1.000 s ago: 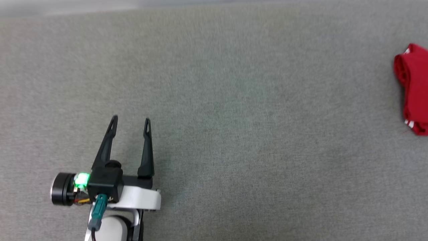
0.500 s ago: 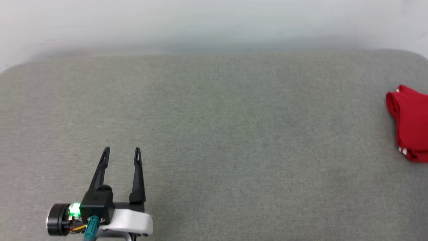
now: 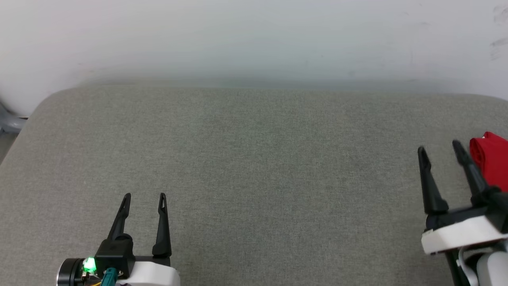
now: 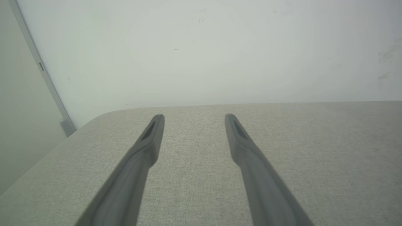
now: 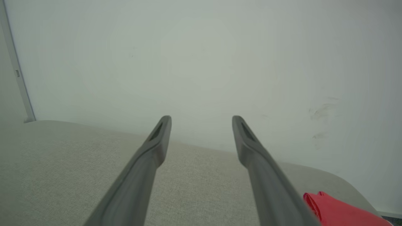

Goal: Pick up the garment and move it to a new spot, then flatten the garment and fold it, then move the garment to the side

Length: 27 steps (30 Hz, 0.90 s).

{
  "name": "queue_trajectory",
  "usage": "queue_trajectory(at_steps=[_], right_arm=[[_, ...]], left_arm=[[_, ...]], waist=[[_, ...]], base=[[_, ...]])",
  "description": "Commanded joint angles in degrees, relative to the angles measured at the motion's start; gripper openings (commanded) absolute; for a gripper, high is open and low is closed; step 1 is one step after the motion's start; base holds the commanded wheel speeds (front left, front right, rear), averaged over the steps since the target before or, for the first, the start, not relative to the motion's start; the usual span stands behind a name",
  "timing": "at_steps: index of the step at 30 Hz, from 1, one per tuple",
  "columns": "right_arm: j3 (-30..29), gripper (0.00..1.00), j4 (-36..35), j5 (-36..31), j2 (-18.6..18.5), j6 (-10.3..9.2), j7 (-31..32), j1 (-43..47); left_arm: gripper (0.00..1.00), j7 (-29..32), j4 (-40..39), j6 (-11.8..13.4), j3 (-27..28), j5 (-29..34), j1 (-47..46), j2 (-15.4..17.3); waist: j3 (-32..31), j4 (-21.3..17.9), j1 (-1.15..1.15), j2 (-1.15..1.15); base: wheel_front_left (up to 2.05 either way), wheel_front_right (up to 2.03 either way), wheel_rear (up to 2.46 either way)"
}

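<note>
The garment [image 3: 492,161] is a folded red bundle at the far right edge of the grey padded surface [image 3: 254,159], cut off by the head view's border. In the right wrist view the garment [image 5: 339,212] shows at the lower right corner. My right gripper [image 3: 439,147] stands open just left of the bundle, its right finger overlapping the cloth's edge in the head view, with nothing between its fingers. Low at the left, my left gripper [image 3: 144,196] is open too and holds nothing. Both wrist views show the left gripper [image 4: 194,116] and the right gripper [image 5: 201,118] with spread fingers.
A pale wall [image 3: 254,39] rises behind the surface's rounded far edge. The surface's left corner [image 3: 43,103] curves off, with a grey metal part [image 3: 8,123] and floor beyond it. A vertical grey strip [image 4: 47,78] runs down the wall at the left.
The head camera has tilted up, bringing the wall and the far edge into view. My right gripper has come into the picture at the lower right, beside the garment. Both grippers stay open.
</note>
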Motion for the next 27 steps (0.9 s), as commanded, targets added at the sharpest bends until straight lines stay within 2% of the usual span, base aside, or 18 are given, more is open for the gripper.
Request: queue_trajectory(at_steps=[1, 7, 14, 27], right_arm=[[-0.1, 1.0, 0.0, 0.1, 0.6, -0.09, -0.4, 1.8], [-1.5, 1.0, 0.6, 1.2, 3.2, -0.09, -0.7, 7.9], [-2.5, 1.0, -1.4, 1.5, 4.5, -0.08, -0.8, 13.2], [-3.2, 1.0, -3.5, 2.1, 6.5, -0.08, -0.2, 17.2]], left_arm=[[1.0, -0.1, 0.2, -0.2, 0.0, 0.1, 0.4, -0.1], [1.0, -0.1, 0.2, -1.2, 0.0, -0.4, 1.6, -0.4], [1.0, -0.1, 0.0, -2.6, -0.1, -0.7, 3.3, -0.7], [1.0, -0.1, 0.7, -4.3, 0.4, -0.7, 4.0, -1.2]], waist=[[-0.4, 0.1, 0.01, 0.0], [-2.1, 0.2, 0.01, 0.0], [-3.5, 0.2, 0.01, 0.0], [-4.1, -0.4, 0.01, 0.0]], base=[[0.0, 0.0, 0.0], [0.0, 0.0, 0.0], [0.0, 0.0, 0.0], [0.0, 0.0, 0.0]])
